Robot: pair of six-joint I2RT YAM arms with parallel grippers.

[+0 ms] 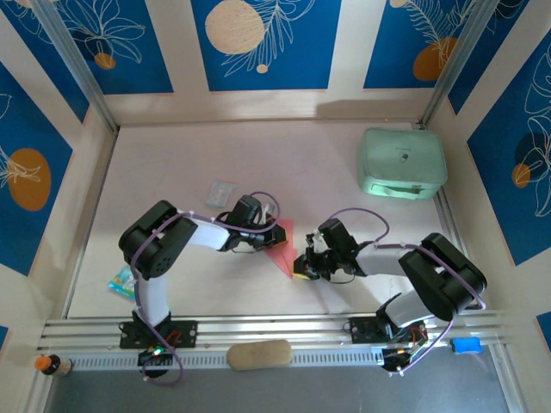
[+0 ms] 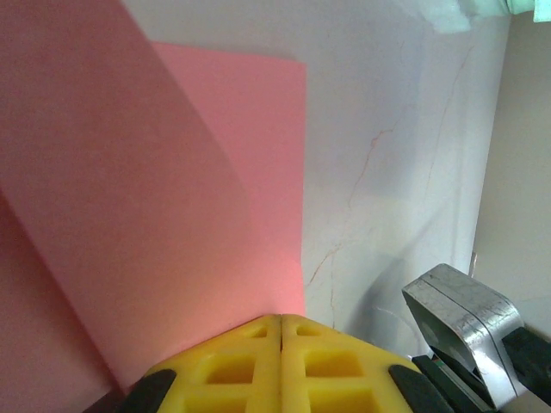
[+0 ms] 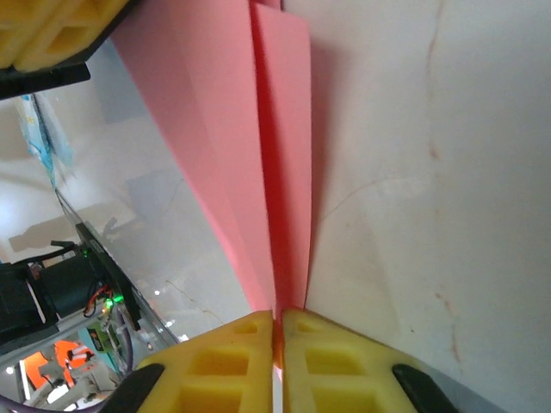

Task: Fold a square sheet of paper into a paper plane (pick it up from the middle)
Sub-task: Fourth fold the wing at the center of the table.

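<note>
mid-fold: pink sheet (image 2: 172, 215) creased lengthwise, left claw (image 2: 281, 320) shut and resting on it, right claw (image 3: 277, 314) pinching an end. next, probably: lay it on the bench (image 1: 301, 163), press crease flat.

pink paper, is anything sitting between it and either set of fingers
Nothing visible does. The left fingers are shut and pressing on top of the pink paper, and the right fingers are shut on its tip. The clear packet and the green case lie apart from it on the table.
</note>
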